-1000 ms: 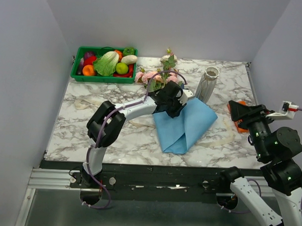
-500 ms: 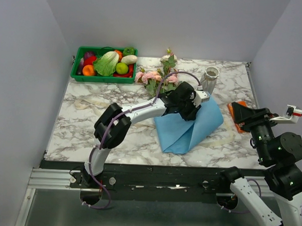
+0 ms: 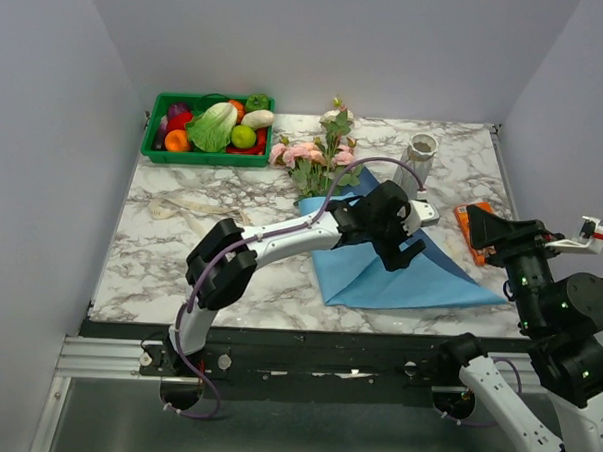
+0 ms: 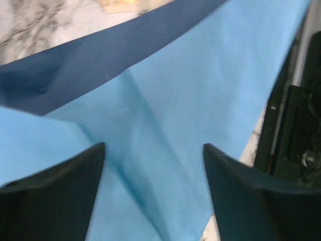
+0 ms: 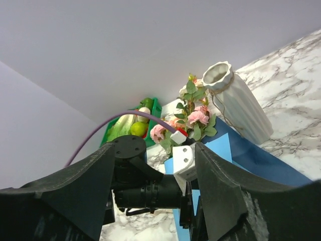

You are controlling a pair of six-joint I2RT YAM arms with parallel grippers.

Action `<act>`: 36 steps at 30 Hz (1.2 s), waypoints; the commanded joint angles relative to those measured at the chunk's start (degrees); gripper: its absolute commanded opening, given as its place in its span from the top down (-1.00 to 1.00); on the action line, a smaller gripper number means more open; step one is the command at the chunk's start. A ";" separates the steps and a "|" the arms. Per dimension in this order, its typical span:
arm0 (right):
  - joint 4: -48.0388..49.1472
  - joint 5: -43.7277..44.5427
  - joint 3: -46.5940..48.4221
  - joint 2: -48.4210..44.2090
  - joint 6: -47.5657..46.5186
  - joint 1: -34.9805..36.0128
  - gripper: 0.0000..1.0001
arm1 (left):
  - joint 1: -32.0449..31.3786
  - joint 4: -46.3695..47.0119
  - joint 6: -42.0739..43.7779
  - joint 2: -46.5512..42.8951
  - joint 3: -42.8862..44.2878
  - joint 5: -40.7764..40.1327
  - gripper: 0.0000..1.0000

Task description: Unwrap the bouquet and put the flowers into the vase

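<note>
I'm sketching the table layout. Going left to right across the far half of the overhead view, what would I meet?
green crate → flowers → vase → orange packet

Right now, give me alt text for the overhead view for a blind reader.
The left hand, open, is over a blue paper sheet spread on a marble table, with the roses behind it next to a white vase. A green crate of toy vegetables sits far left; the right hand is at the right edge.
</note>
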 commanded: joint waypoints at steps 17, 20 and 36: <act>2.80 -0.08 -14.54 12.25 2.11 0.24 -0.40 | 9.44 -2.46 0.25 -9.71 -9.31 -23.99 -0.83; 9.22 -2.98 -18.33 18.22 2.47 0.24 -0.39 | 16.82 -2.72 -0.20 -17.97 -12.74 -19.94 -0.93; 29.26 -5.90 -18.77 41.78 -3.50 0.24 -0.16 | 40.22 -13.71 2.52 -35.38 -17.32 -2.70 -0.97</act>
